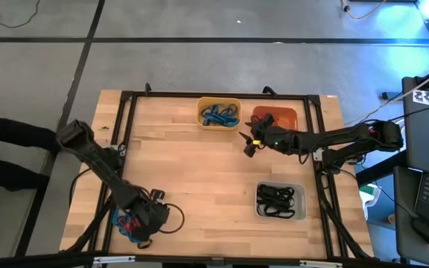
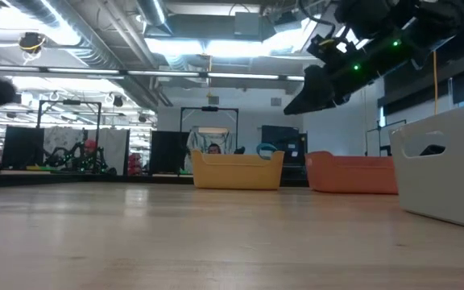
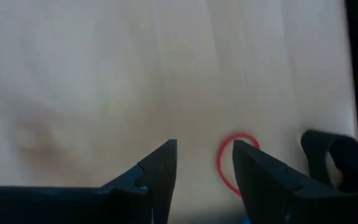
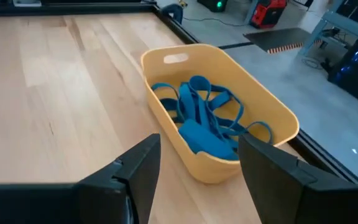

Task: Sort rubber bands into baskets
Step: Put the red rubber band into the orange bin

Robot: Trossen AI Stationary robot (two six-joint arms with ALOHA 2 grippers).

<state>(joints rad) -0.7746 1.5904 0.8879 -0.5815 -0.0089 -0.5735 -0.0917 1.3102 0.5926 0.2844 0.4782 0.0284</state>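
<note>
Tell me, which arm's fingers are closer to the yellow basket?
The right. The right gripper hovers just beside the yellow basket, while the left gripper is at the opposite near corner, over loose bands.

The worktop (image 1: 199,179) is pale striped wood. Blue rubber bands (image 4: 201,115) fill the yellow basket (image 4: 272,112); black ones (image 1: 276,198) lie in the pale grey basket (image 1: 280,216). The third basket (image 1: 293,116) is orange. Red and blue bands lie loose.
</note>
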